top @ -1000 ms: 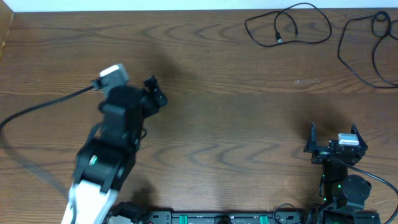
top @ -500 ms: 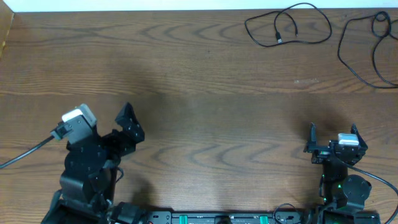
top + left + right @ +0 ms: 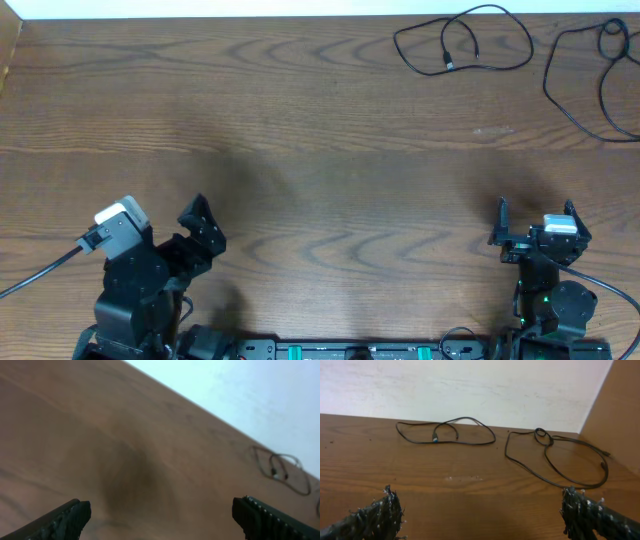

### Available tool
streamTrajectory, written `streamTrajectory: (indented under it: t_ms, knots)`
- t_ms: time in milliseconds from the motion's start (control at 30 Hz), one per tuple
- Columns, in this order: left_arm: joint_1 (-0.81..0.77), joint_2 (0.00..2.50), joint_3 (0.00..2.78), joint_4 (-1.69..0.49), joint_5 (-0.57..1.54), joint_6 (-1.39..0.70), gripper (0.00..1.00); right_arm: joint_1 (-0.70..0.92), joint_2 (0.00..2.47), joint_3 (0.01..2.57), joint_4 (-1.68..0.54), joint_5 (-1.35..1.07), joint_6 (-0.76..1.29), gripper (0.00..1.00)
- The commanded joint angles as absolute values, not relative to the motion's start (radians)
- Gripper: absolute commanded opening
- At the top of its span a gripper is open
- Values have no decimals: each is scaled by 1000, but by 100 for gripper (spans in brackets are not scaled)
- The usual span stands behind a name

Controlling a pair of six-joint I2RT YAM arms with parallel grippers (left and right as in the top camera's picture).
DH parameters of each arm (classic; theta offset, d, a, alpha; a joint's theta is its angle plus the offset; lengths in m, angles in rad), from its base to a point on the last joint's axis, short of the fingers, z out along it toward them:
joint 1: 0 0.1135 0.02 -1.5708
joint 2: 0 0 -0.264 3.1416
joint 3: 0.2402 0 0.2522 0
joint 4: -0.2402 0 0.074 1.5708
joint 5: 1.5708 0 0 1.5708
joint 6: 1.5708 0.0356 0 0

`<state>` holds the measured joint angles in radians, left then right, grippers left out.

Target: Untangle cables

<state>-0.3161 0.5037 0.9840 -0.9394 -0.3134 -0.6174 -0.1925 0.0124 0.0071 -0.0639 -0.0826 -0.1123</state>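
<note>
Nearest in, the right claw [image 3: 535, 212] sits low at the near edge of the bench [image 3: 330, 150], its jaws spread fully wide with nothing between them. The left claw [image 3: 205, 225], well off to its left, is just as wide and just as empty, and its wrist view shows blurred wood ahead, with the wall and a looped cable off to the right. Neither claw has anything under or beside it, so little can go wrong close in. Well ahead of the right claw and slightly to its left lies the looped cable [image 3: 449, 62], a thin black cord crossing over itself with a small plug inside the loop. Ahead and to the right of that claw, the knotted cable [image 3: 546, 80] sweeps toward the bench's right side, with a tight little curl at its far end. The two cables lie apart, not touching. Both lie flat on the wood, so a descent that stops short would probably close on air, and one that goes too deep would scrape the bench. Pinching at a crossing would likely catch two strands together, and the pull would then tighten the crossing instead of opening it. Tugging the long run of the knotted cable could cinch that curl shut. A sideways drag could also slide one cable onto the other.
</note>
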Motion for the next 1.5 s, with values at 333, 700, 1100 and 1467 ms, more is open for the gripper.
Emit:
streamTrajectory:
  t_ms: [333, 700, 1100, 1467]
  knots:
    - [-313, 501, 1000, -1151, -317, -543, 98, -197, 6, 5, -68, -89, -102, 99]
    - [-313, 501, 1000, -1147, -273, -543, 98, -197, 6, 5, -68, -89, -102, 99]
    - [-233, 422, 971, -1080, -273, -325, 98, -197, 6, 5, -68, -89, -102, 99]
    - [0, 121, 690, -853, -273, -255, 98, -197, 6, 5, -68, -89, -102, 99]
